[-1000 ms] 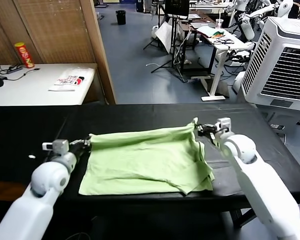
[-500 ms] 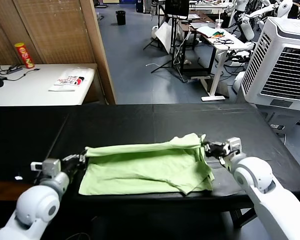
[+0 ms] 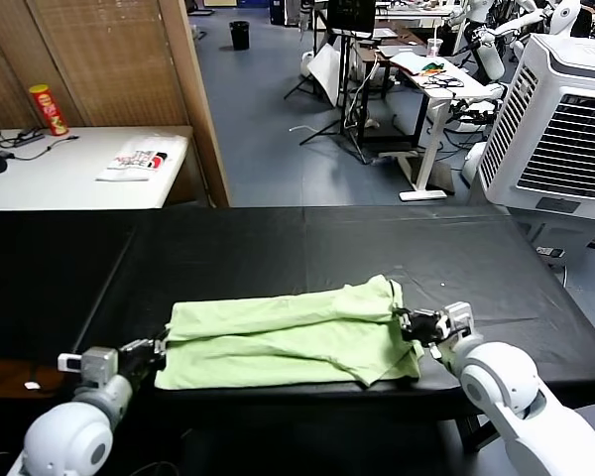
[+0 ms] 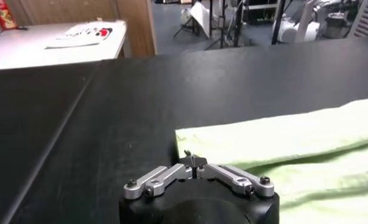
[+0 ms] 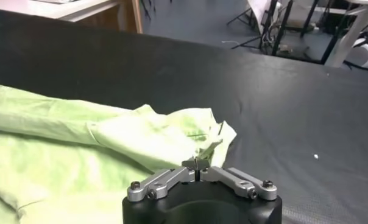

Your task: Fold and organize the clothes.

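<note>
The clothes are one pale green T-shirt (image 3: 288, 332), lying folded over on itself in a long band near the front edge of the black table (image 3: 307, 238). My left gripper (image 3: 161, 347) is low at the shirt's left end. In the left wrist view its tips (image 4: 193, 160) are shut on the corner of the green fabric (image 4: 293, 140). My right gripper (image 3: 405, 322) is at the shirt's right end. In the right wrist view its tips (image 5: 196, 163) stand almost together, with a strip of the shirt (image 5: 80, 140) rising from between them.
A white side table (image 3: 69, 164) with a red can (image 3: 48, 107) stands at the back left, beside a wooden partition (image 3: 129, 59). A large white air cooler (image 3: 565, 129) stands at the right. The shirt lies close to the table's front edge.
Both grippers have come back toward the front edge and down, drawing the shirt's far edge over its near part. The shirt now lies as a narrower folded band.
</note>
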`<state>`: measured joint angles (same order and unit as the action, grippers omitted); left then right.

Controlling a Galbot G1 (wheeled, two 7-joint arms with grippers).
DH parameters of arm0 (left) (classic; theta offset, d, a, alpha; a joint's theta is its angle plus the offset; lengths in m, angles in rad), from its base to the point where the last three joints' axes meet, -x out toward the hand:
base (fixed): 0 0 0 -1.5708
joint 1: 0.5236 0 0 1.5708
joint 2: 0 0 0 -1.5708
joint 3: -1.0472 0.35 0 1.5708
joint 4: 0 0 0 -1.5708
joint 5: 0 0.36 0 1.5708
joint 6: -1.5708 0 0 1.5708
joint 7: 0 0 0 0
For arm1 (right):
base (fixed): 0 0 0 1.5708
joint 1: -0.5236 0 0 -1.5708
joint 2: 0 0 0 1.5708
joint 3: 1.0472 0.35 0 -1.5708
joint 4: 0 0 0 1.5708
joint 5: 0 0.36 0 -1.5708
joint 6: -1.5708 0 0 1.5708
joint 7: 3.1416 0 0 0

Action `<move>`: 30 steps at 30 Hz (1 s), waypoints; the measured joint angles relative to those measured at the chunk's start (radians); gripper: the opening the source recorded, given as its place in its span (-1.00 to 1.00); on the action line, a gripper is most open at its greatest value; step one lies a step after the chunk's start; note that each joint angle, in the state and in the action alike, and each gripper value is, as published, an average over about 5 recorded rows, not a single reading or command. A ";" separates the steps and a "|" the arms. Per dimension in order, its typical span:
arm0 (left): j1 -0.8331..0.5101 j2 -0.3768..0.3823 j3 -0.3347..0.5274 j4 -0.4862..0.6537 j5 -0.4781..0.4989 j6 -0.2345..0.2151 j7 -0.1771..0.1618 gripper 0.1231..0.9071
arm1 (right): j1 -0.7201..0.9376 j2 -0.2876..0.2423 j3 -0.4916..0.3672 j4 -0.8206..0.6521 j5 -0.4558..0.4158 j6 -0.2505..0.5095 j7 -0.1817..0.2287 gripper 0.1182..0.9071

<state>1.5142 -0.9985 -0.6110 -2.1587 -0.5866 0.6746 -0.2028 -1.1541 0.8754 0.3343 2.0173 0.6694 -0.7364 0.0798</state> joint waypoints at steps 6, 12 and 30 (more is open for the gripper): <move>-0.003 -0.003 -0.001 -0.018 0.009 0.030 -0.001 -0.63 | -0.007 0.002 0.038 0.021 0.007 0.000 -0.003 0.22; -0.040 -0.011 -0.013 -0.014 -0.027 0.028 -0.010 0.22 | 0.037 0.031 0.051 -0.009 -0.015 0.000 0.006 0.70; -0.247 -0.095 0.050 0.219 -0.137 -0.026 -0.021 0.72 | 0.252 0.240 -0.057 -0.321 -0.168 0.058 -0.020 0.43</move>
<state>1.2671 -1.0932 -0.5614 -1.9400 -0.7235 0.6486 -0.2235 -0.9018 1.1153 0.2775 1.6963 0.5017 -0.6784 0.0598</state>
